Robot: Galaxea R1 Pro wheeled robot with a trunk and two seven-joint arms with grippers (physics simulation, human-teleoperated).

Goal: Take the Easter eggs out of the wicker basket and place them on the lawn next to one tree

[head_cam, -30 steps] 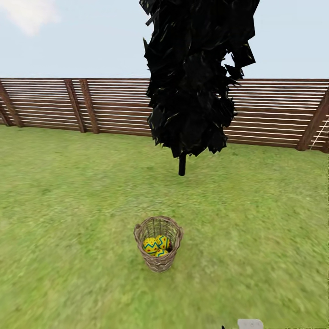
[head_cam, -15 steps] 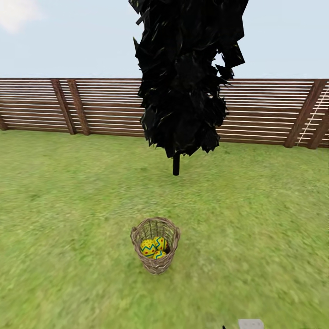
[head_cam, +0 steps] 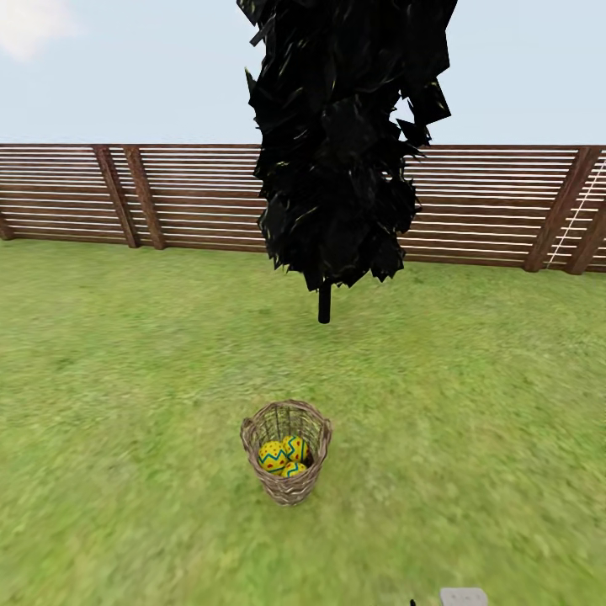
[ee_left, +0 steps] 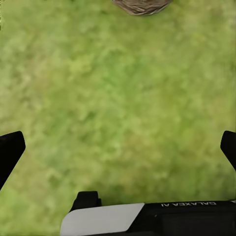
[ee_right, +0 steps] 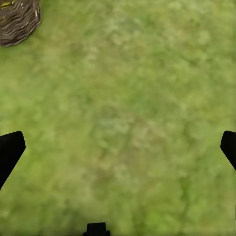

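The wicker basket [head_cam: 286,452] stands upright on the lawn [head_cam: 126,379] a short way ahead of me, and the Easter eggs [head_cam: 282,457], yellow with blue-and-red zigzags, lie bunched inside it. The basket's edge shows in the left wrist view [ee_left: 140,5] and in the right wrist view [ee_right: 17,22]. My left gripper [ee_left: 118,147] hangs open over bare grass, its black fingertips [ee_left: 10,150] wide apart. My right gripper [ee_right: 118,147] is open too, also above grass, short of the basket. The tree is in view.
Beyond the basket rises a thin black trunk [head_cam: 324,305] under a ragged black crown [head_cam: 345,135]. A brown slatted fence [head_cam: 505,206] closes the garden's far side. Open grass lies all around the basket. A grey part of my body [head_cam: 461,598] shows at the bottom edge.
The whole picture slid a little to the left between one second and half a second ago, so the camera moved. Since then nothing has shifted; basket and eggs stay put.
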